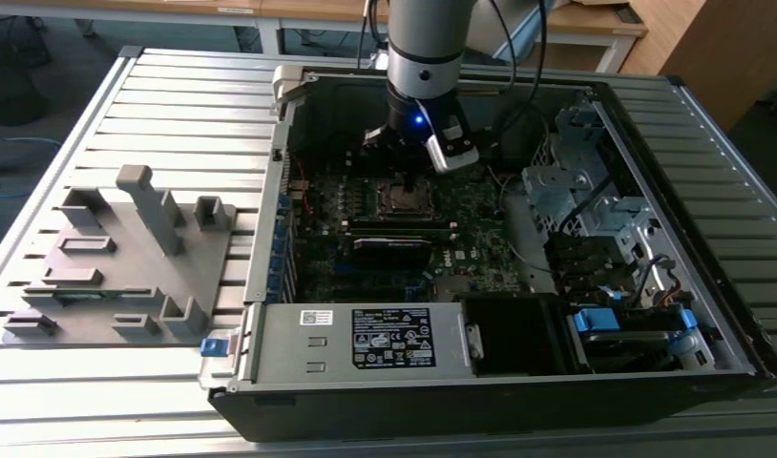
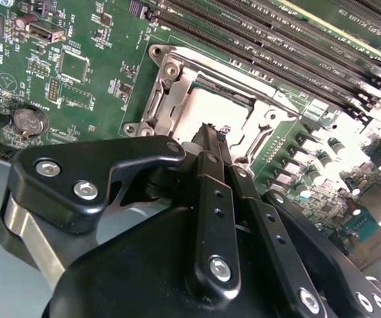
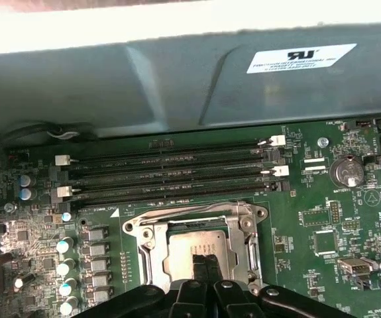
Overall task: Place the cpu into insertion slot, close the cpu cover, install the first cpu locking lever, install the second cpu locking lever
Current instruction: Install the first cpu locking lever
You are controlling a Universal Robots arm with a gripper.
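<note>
1. The gripper (image 2: 211,132) has its jaws pressed together into one narrow tip with nothing between them, poised just over the near edge of the socket in both wrist views.
2. Right under that tip, the cpu (image 3: 193,250) already lies flat in the insertion slot (image 2: 200,99), its dull silver top showing through the frame.
3. The cpu cover (image 3: 197,218) appears to lie down around the chip, a thin metal frame with its window over it; whether it is fully seated I cannot tell.
4. The wire along the far edge of the socket may be one of the locking levers; I cannot tell whether either is latched.
5. Judgement: with the tip this close, any push should go straight down on metal frame or lever, never on the chip's top or the memory slots (image 3: 170,173) beside it.
6. Around it all sits the motherboard (image 1: 363,224) inside the open computer case (image 1: 694,286) on the ribbed tabletop (image 1: 185,105).
</note>
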